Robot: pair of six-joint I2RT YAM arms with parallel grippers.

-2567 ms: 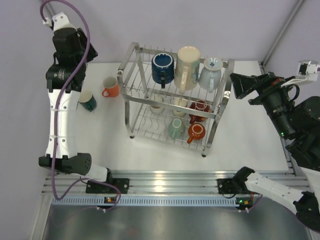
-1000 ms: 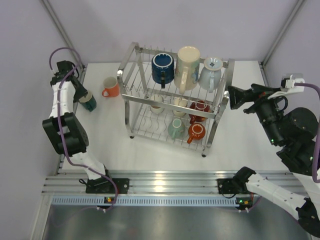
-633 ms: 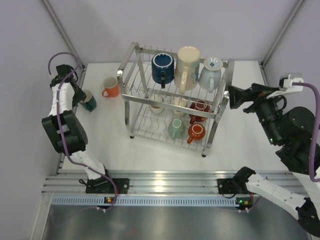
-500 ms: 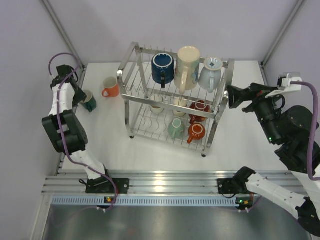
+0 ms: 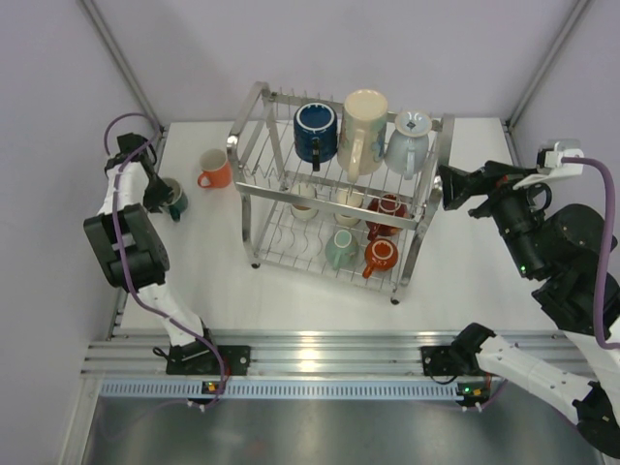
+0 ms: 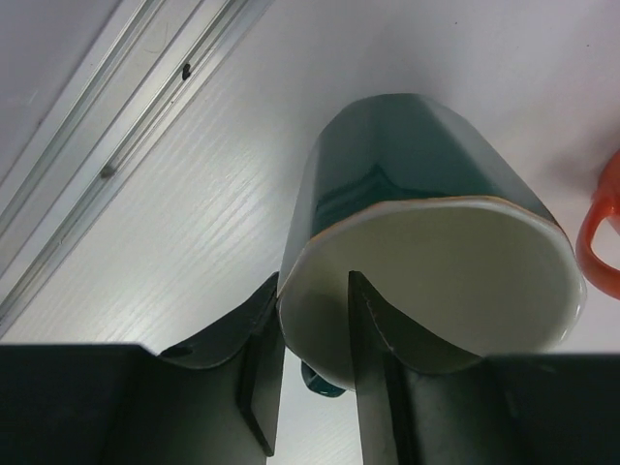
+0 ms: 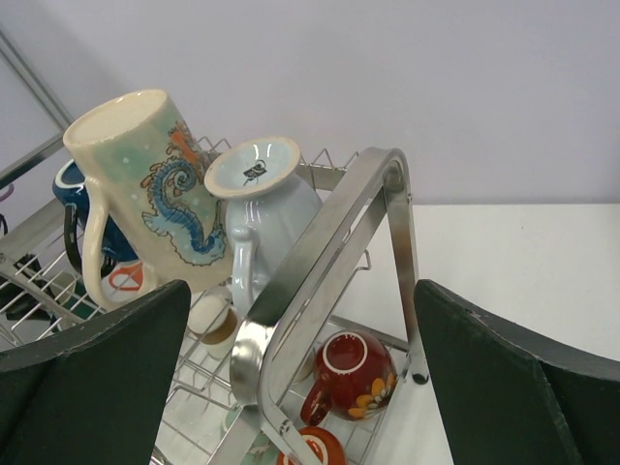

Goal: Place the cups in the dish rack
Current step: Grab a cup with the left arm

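Teal cup (image 6: 407, 165) rim between left gripper (image 6: 315, 291) fingers (image 6: 373, 368)

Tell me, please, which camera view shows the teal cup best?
The left wrist view: the teal cup fills the frame, its wall between the left gripper's fingers. The top external view shows it small beside that gripper; the right wrist view misses it.

We saw a white tabletop (image 5: 291, 295) with an aluminium rail (image 5: 320, 349) along its near edge and a dark grey plate (image 5: 320, 431) before it. Behind stood lilac walls (image 5: 320, 48), a slanted left post (image 5: 118, 63) and a right post (image 5: 549, 58).
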